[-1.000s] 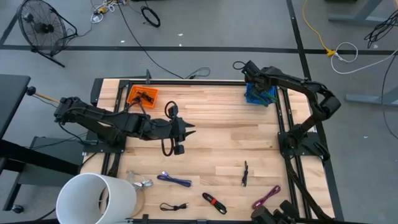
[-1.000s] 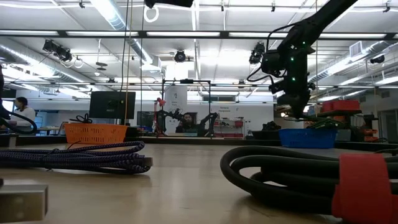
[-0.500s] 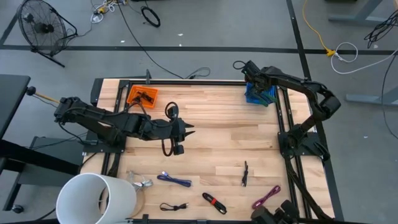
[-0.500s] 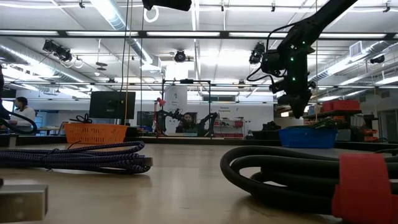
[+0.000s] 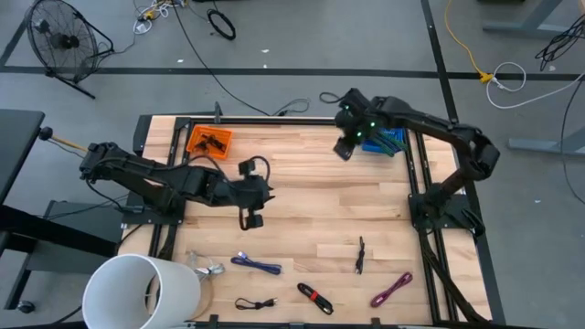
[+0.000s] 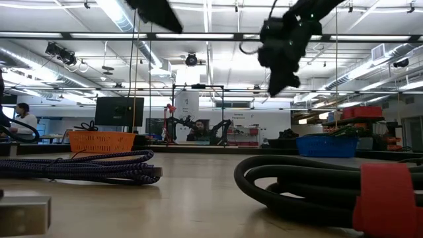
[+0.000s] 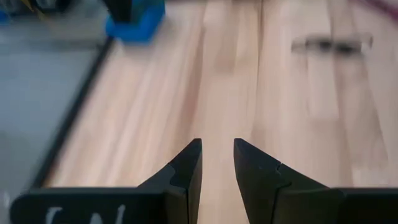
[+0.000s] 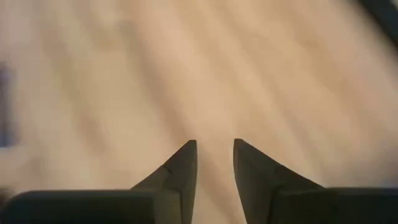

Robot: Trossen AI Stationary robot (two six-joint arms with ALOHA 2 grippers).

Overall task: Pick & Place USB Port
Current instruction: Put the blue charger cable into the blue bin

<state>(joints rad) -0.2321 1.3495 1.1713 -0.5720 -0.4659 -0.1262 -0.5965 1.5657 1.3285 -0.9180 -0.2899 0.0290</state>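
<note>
Several USB cables lie on the near part of the table: a blue-purple one (image 5: 256,265), a thin black one (image 5: 360,254), a red-and-black one (image 5: 313,297), a purple one (image 5: 391,291) and a small black one (image 5: 255,303). My left gripper (image 5: 267,188) (image 7: 216,149) hovers over the middle of the table, slightly open and empty. My right gripper (image 5: 342,149) (image 8: 214,149) hangs above bare wood just left of the blue bin (image 5: 385,140), slightly open and empty. An orange bin (image 5: 208,140) sits at the far left corner.
A large white cylinder (image 5: 142,292) stands at the near left corner, with a silver object (image 5: 208,268) beside it. In the low view the blue-purple cable (image 6: 79,165) and the red-and-black cable (image 6: 317,185) lie close in front. Bare wood stretches between the two grippers.
My right gripper has swung from above the blue bin toward the table's left and a little nearer, coming out over bare wood. My left gripper has drawn back slightly toward the left edge.
</note>
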